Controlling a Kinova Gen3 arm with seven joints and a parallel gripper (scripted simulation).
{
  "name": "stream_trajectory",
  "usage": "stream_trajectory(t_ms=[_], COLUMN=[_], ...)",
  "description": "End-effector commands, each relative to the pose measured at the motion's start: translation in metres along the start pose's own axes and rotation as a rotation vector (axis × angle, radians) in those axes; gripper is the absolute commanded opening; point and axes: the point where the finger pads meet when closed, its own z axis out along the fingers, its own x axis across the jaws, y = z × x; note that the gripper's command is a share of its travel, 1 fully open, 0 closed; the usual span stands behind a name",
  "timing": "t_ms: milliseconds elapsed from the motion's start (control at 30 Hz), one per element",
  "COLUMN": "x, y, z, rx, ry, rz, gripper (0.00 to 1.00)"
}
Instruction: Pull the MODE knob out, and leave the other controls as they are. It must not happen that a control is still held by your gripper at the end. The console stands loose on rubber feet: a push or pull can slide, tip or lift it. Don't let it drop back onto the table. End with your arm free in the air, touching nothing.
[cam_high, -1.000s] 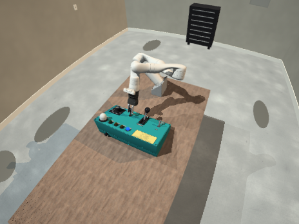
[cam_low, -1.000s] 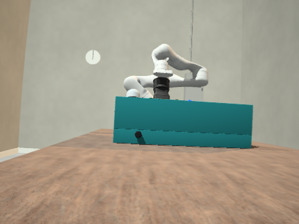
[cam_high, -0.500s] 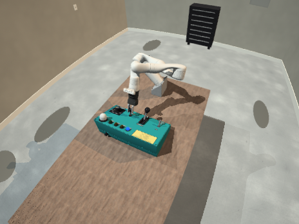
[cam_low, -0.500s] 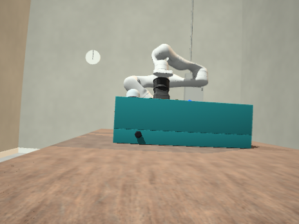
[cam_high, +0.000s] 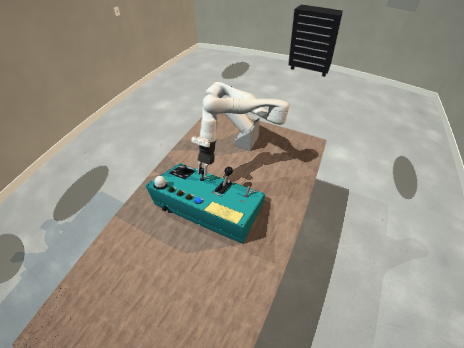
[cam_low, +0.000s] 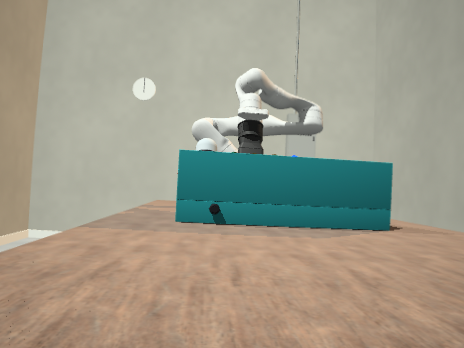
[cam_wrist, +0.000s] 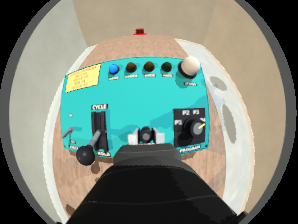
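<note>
Here we judge the grasp made and the pull in hand: our gripper (cam_high: 202, 176) stands part-closed on the MODE knob (cam_wrist: 145, 135), which sits directly beneath it on the teal console (cam_high: 250, 210). In the exterior view the console sits flat on the table, and the next move calls for a gentle, straight draw. The lever (cam_wrist: 87, 155) lies beside our fingers. The smallest panel labels are too blurred to read.

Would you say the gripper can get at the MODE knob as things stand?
Probably yes: the gripper is already shut on the MODE knob from above, and the lever beside it stands apart.
</note>
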Motion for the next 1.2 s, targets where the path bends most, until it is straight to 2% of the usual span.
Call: stream_trajectory(t_ms=[0,133,167,967,1167], x=[0.000,0.000,0.000,0.000,0.000], y=[-0.001,-0.001,-0.001,-0.001,-0.001], z=[-0.002,-0.002,-0.002,-0.002,-0.015], rx=[0.003,0.003,0.003,0.003,0.003], ry=[-0.001,-0.001,-0.001,-0.001,-0.001], rz=[0.000,0.000,0.000,0.000,0.000], gripper=[0.00,0.00,1.00,1.00,1.00])
